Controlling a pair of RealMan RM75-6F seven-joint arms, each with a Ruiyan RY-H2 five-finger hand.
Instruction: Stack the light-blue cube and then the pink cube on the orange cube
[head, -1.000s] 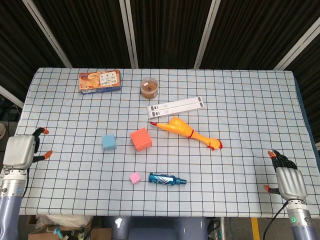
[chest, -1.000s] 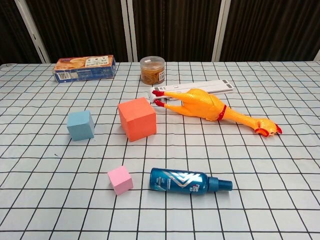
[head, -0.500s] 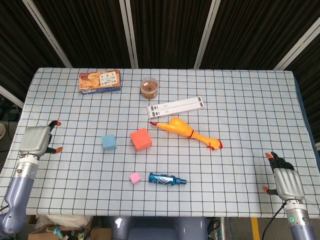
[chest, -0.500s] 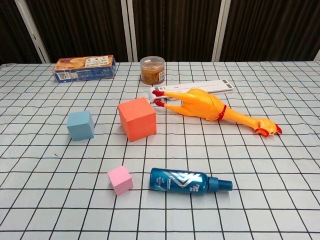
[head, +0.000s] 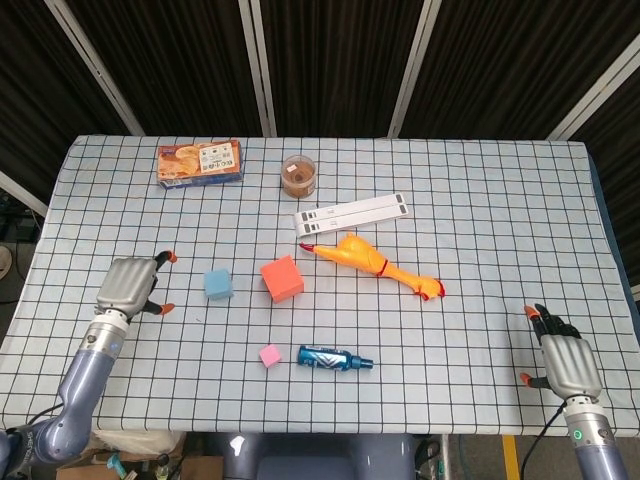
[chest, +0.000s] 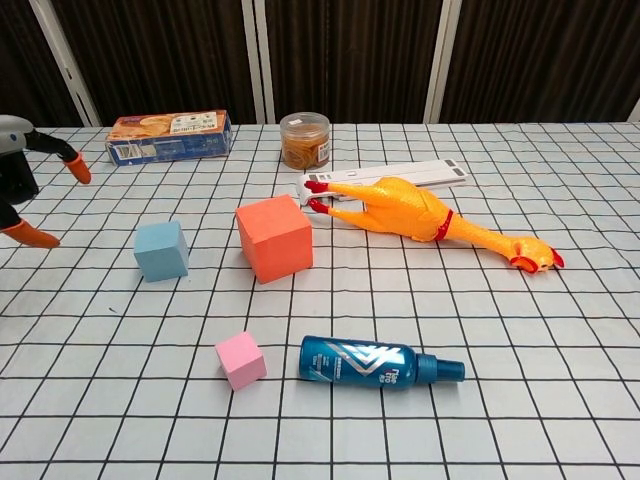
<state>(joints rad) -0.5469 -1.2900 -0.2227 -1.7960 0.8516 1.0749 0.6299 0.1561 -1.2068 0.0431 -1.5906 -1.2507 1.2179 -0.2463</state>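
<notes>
Since the earlier frame, mainly the left hand (head: 128, 285) has moved: it has swung in from the left edge of the surface (head: 480, 200) and now sits near the light-blue cube (head: 218, 284), to its left and not touching it. Its orange-tipped fingers (chest: 78, 170) are spread wide around nothing, which reads as a reach being readied for that cube, the first one to be stacked.

All three cubes lie apart on the surface, so no stacking has been done. The light-blue cube rests just left of the orange cube (head: 282, 278), a short carry for the left hand. The orange cube is the biggest of the three, a sensible base. The pink cube (head: 269, 355), the smallest, lies nearer than both, just left of a blue spray bottle (head: 334, 359) lying on its side.

Right of the orange cube a rubber chicken (head: 373, 264) stretches diagonally, its red feet close to the cube's far right corner; a careless placement could nudge it. Beyond it lie a white strip (head: 352, 212), a small round jar (head: 298, 175) and a flat food box (head: 200, 161) at the far left.

The right hand (head: 565, 360) waits at the near right edge, well apart from everything, fingers open and empty.
</notes>
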